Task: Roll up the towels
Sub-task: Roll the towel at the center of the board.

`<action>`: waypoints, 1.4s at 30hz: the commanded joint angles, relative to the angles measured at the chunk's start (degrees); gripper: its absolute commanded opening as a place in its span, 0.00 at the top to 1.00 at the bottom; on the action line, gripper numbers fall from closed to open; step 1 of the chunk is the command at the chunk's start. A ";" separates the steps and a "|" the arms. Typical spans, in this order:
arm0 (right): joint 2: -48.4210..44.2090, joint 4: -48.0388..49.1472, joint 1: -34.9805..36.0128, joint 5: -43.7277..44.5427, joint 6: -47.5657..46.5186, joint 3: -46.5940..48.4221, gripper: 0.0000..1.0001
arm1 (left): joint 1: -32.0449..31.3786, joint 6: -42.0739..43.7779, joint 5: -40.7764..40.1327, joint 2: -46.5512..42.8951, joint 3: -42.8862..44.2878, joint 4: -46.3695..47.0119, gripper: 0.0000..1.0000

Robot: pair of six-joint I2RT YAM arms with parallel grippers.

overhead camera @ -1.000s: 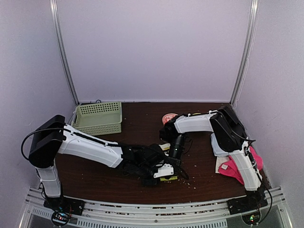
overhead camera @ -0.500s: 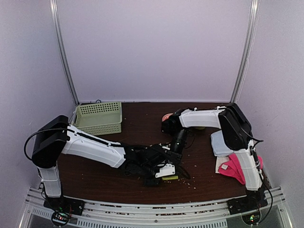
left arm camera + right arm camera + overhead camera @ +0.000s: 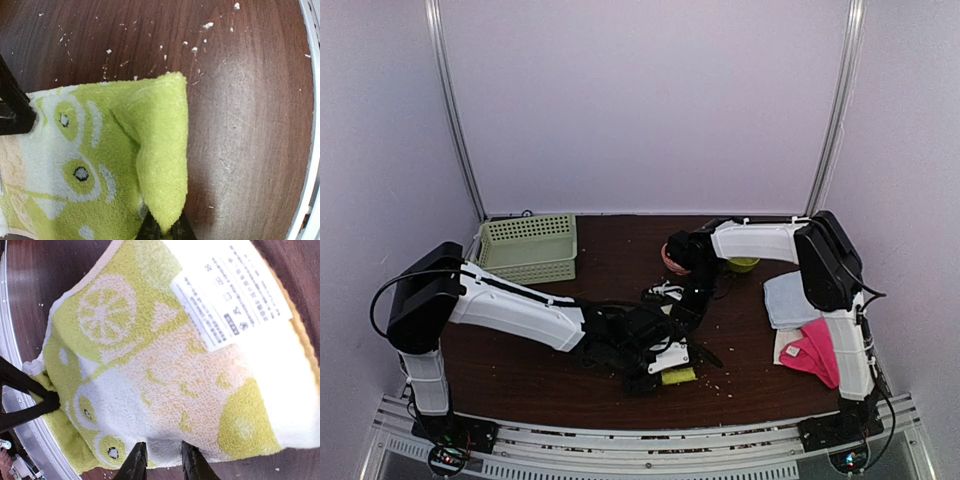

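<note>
- One yellow towel lies on the bench near its front edge, about midway across. It is lime-yellow with pale rings, lemon slices and peach patches.
- The left claw is clamped together on a folded-over edge of the yellow towel. The fold stands up as a thick ridge above the tips.
- White crumbs are scattered over the dark wood just right of that towel; there are too many to count.
- The right claw comes down on the towel's far side. Its two fingers stand a little apart at the hem, and I cannot tell whether any cloth lies between them.
- One white label is sewn to the towel's pale side. It carries several rows of print and a line of care symbols, all too small to read.
- There are four towels in all, and the other three lie at the bench's right side beside the right arm.
- Of those three, the pink towel is nearest and carries a small tag, and the cream towel touches its left edge.
- The blue towel lies just beyond those two.
- Two small things sit further back by the right arm: a pink-red thing and a yellow-green thing. Both are partly hidden.
- One green basket stands at the far left corner, well apart from the towels.
</note>
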 commanded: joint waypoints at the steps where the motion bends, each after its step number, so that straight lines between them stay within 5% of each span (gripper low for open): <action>1: 4.65 5.84 2.68 8.56 2.49 0.47 0.75 | -0.38 -4.72 4.08 -1.16 1.37 -2.46 1.00; 7: 4.01 6.34 2.79 8.38 2.53 -0.28 0.75 | -0.19 -7.80 7.87 -1.19 0.12 -1.61 1.00; 12: -1.77 -1.23 0.43 -0.64 0.43 7.39 0.54 | 1.35 -9.26 14.34 1.51 0.01 -0.21 1.00; 18: -13.57 -8.22 -7.00 -11.79 -2.14 19.53 0.50 | 5.70 -13.39 27.56 3.32 -0.87 3.96 1.00; 23: -28.24 -3.50 -7.91 -17.61 -6.15 7.41 0.52 | 10.85 -19.21 39.01 6.61 -2.40 7.71 1.00; 28: -38.84 -8.38 -3.18 -26.13 -21.23 -4.06 0.53 | 14.56 -24.77 50.63 12.25 -2.54 10.64 0.99; 35: -45.66 10.77 16.92 6.30 -18.34 -28.56 0.56 | 16.31 -24.72 54.42 15.77 -0.77 7.49 0.98; 42: -42.32 31.38 26.44 23.50 -15.12 -42.48 0.47 | 16.74 -24.90 53.01 15.65 -1.78 7.46 0.97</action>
